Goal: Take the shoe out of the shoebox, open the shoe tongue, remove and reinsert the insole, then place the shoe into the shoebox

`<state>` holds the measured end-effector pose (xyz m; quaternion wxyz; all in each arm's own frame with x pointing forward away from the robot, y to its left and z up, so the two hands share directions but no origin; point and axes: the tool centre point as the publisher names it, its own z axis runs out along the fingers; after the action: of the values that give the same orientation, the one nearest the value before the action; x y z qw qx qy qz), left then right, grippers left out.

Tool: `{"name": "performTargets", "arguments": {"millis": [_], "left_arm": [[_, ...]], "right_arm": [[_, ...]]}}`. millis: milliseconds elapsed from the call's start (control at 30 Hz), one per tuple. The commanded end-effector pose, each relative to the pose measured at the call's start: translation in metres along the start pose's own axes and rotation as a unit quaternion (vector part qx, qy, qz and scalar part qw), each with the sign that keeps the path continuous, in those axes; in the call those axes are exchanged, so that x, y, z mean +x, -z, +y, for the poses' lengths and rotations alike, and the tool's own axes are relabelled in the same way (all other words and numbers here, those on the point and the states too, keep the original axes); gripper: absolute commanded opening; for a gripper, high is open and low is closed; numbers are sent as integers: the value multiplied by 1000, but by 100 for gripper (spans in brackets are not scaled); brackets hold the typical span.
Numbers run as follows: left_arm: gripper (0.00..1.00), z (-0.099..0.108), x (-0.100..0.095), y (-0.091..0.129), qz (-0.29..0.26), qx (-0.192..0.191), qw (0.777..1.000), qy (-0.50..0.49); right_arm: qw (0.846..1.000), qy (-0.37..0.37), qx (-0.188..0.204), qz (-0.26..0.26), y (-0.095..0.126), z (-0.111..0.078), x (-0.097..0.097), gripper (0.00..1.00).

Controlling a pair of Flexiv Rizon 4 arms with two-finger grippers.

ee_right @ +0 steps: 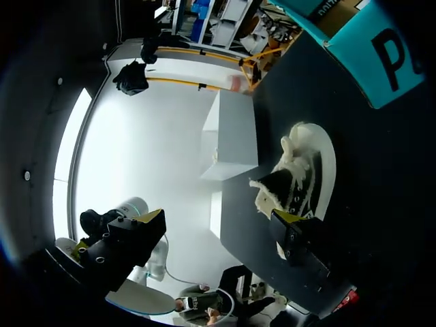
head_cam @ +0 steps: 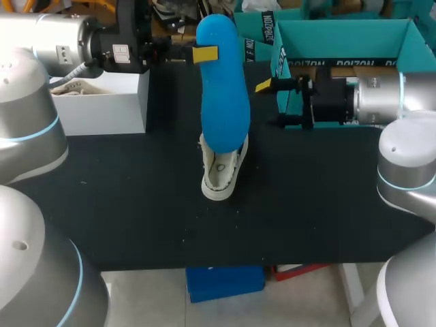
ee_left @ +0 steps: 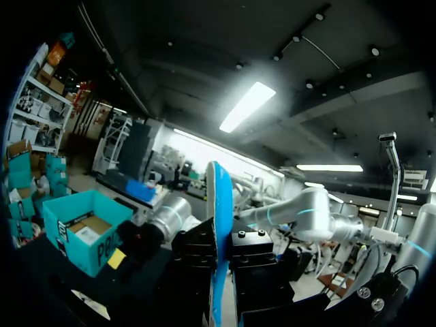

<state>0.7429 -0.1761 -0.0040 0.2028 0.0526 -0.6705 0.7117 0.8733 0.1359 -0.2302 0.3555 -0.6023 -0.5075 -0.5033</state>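
Shoe [head_cam: 219,174] stands mid-desk [head_cam: 122,197], out of its box. Above it, the left pincer [head_cam: 204,53] grips the blue insole [head_cam: 225,102], evidently removed. Right pincer [head_cam: 278,103] gapes empty. Reinsertion and return to the far-right shoebox [head_cam: 417,48] remain outstanding.

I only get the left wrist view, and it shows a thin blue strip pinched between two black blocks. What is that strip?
Observer: In the head view it is a whole blue insole. The left gripper grips it near one end.
Visitor: Where is the shoe?
Observer: The white shoe sits on the black table, outside the teal shoebox.
Visitor: Is the other arm holding anything?
Observer: No. The right wrist view shows the right gripper open, with nothing between its fingers and the shoe ahead of it.
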Motion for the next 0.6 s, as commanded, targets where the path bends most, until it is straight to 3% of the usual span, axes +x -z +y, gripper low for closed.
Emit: {"name": "performTargets", "arguments": {"millis": [33, 167, 267, 400, 467, 567, 600], "left_arm": [[0, 1, 0, -1, -2, 1, 1000, -1], [0, -6, 6, -6, -14, -7, 993, -117], [0, -8, 12, -7, -41, -25, 970, -237], [0, 3, 24, -9, -80, -58, 912, -397], [0, 17, 28, -10, -101, -84, 864, -485], [0, 39, 29, -9, -112, -109, 811, -564], [0, 43, 27, -9, -113, -115, 818, -553]], "right_arm": [[1000, 1, -3, 13, -1, -1, -2, 100], [1000, 1, -3, 13, -1, -1, -2, 100], [1000, 1, -3, 13, -1, -1, -2, 100], [1000, 1, -3, 13, -1, -1, -2, 100], [1000, 1, -3, 13, -1, -1, -2, 100], [1000, 1, -3, 13, -1, -1, -2, 100], [1000, 1, -3, 13, -1, -1, -2, 100]]}}
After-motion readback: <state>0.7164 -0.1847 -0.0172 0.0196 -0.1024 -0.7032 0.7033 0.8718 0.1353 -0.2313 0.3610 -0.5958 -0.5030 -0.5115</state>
